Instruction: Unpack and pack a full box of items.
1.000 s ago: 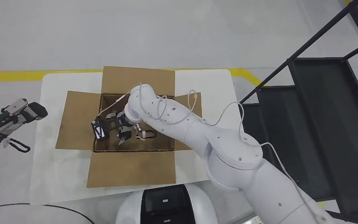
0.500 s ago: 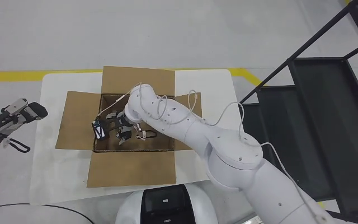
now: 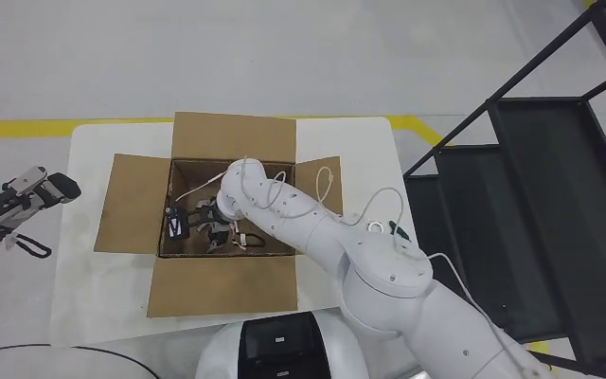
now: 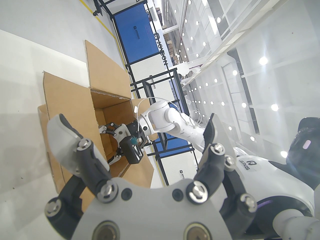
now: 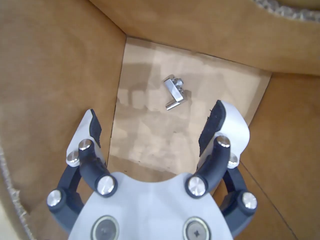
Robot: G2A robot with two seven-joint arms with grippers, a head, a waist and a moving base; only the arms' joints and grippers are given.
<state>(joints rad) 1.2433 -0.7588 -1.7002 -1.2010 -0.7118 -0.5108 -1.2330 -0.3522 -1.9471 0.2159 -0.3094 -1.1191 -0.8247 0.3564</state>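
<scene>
Industrial hall: lamp-lined ceiling [image 4: 250, 13], blue panels [image 4: 136, 38].

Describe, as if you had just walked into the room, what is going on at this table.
A two-armed robot is working on an open cardboard box that sits on a white table. Its right hand is down inside the box, open, and points at a small metal part lying on the box floor. The part has not been gripped yet. The left hand is open and holds nothing. It is off to the side of the table, away from the box.
</scene>
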